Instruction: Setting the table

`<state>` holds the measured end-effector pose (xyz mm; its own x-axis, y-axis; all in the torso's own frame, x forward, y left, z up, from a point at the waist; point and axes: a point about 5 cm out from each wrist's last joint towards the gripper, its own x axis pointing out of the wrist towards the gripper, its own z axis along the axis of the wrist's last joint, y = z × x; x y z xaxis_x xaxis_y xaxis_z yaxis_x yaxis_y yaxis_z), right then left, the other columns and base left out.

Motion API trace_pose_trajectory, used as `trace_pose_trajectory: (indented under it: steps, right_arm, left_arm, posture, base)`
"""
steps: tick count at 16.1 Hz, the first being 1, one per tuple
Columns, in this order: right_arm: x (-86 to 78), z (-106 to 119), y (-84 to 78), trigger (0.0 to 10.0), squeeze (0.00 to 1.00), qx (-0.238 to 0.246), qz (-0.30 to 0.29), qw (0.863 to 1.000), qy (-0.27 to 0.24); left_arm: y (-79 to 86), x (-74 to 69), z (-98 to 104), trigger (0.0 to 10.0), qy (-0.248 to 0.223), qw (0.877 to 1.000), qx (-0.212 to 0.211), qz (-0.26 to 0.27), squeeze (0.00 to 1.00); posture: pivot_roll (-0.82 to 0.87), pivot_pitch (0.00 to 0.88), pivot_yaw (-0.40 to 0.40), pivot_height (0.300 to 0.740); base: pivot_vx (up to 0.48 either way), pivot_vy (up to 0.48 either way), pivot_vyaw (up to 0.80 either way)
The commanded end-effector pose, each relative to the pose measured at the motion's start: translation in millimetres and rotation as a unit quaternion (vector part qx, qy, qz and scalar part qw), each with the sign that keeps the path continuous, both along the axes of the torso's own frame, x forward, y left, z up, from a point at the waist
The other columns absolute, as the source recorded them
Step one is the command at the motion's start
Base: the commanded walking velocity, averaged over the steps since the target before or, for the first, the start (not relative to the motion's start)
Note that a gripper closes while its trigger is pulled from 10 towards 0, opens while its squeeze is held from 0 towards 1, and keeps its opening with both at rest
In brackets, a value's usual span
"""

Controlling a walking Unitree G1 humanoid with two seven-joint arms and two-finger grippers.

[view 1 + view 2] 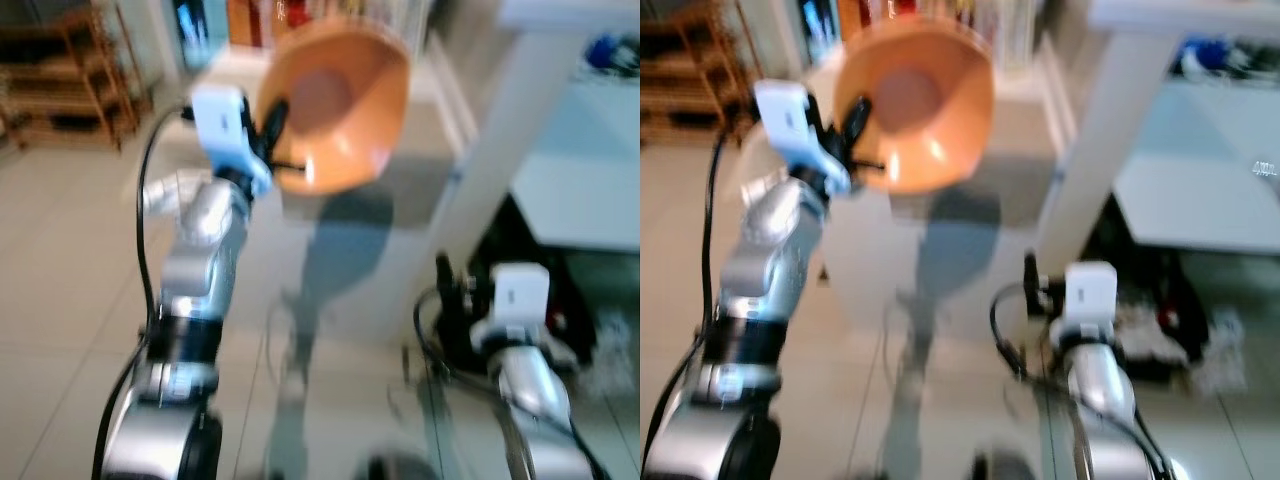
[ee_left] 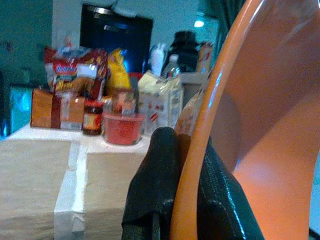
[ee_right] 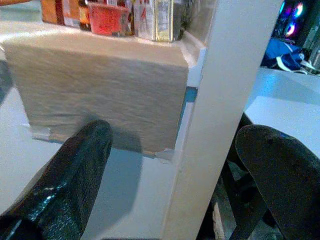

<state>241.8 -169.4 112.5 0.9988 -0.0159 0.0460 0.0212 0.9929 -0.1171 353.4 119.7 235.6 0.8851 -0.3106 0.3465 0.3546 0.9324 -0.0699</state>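
A: Left arm first; where's the bowl?
B: Orange bowl [image 1: 335, 105] is up in the air, raised in front of the robot; tipped on its side, opening facing the camera; left gripper [image 1: 268, 140] clenched on its rim, one black finger inside the wall, one outside; left wrist view confirms, fingers [image 2: 155, 185] pinching the orange edge.
A: Touching anything else?
B: No; it hangs clear above the tiled floor [image 1: 60, 250]; head views blurred.
A: Right side?
B: Right gripper [image 3: 170, 170] low and empty; fingers spread wide apart; beyond them a white post [image 3: 220, 100] and a pale block [image 3: 100, 85].
A: Background?
B: Left wrist view shows a white counter [image 2: 70, 170] with snack bags [image 2: 70, 70], a jar [image 2: 92, 117], a red tub [image 2: 122, 129], a carton [image 2: 157, 102]; white table [image 1: 580, 170] off to the robot's right; wooden rack [image 1: 60, 75] far left; bowl's shadow [image 1: 335, 255] on the counter's front beneath it.
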Motion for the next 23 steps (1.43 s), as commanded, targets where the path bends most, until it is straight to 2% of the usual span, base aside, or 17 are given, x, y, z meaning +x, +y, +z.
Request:
trace_pose_trajectory:
  steps: [1,3,6,10,15,19,21,23]
  right_arm:
    - [1.0,1.8,-1.3,10.0,0.0,0.0,0.001,1.0,-0.001]
    - [1.8,1.5,-1.3,10.0,0.0,0.0,0.002,1.0,-0.001]
    - [2.7,0.9,-1.1,10.0,0.0,0.0,0.002,1.0,-0.002]
    - [3.5,1.1,-1.1,10.0,0.0,-0.001,0.004,1.0,-0.003]
    - [2.2,0.7,0.6,10.0,0.0,-0.001,0.007,1.0,-0.004]
    - [1.7,-0.3,1.4,10.0,0.0,0.001,0.005,1.0,0.0]
    - [1.3,0.5,0.6,10.0,0.0,-0.001,0.003,1.0,-0.001]
    - [-2.8,3.5,-5.8,10.0,0.0,-0.008,-0.002,1.0,-0.006]
  left_arm:
    - [-2.6,-2.9,12.0,0.0,-0.025,1.0,-0.013,-0.011,0.0]
    - [-6.2,-4.8,9.3,0.0,-0.025,0.999,0.001,-0.021,0.0]
    - [-11.6,-7.5,-7.8,0.0,-0.005,0.999,0.03,-0.019,0.0]
    - [-14.2,-6.6,-18.4,0.0,0.015,0.999,0.041,-0.013,0.0]
    - [-8.3,-2.8,-34.7,0.0,0.045,0.997,0.062,0.015,0.0]
    - [-12.7,-1.9,-35.2,0.0,0.044,0.997,0.063,0.02,0.0]
    - [-13.6,-2.0,-36.4,0.0,0.045,0.997,0.065,0.023,0.0]
    - [-4.2,-0.4,-43.1,0.0,0.06,0.995,0.075,0.042,0.0]
  posture:
    - [-0.13,0.023,0.02,0.727]
    - [-0.13,0.021,0.021,0.727]
    - [-0.13,0.014,0.024,0.727]
    - [-0.14,0.005,0.024,0.727]
    - [-0.14,0.001,0.027,0.727]
    - [-0.14,0.009,0.029,0.727]
    - [-0.14,0.011,0.031,0.727]
    - [-0.14,0.013,0.034,0.727]
  base:
    - [0.0,-0.458,0.0]
    - [0.0,-0.48,0.0]
    - [0.0,-0.472,0.0]
    - [0.0,-0.471,0.0]
    - [0.0,-0.452,0.0]
    - [0.0,-0.439,0.0]
    - [0.0,-0.431,-0.78]
    - [0.0,-0.431,0.0]
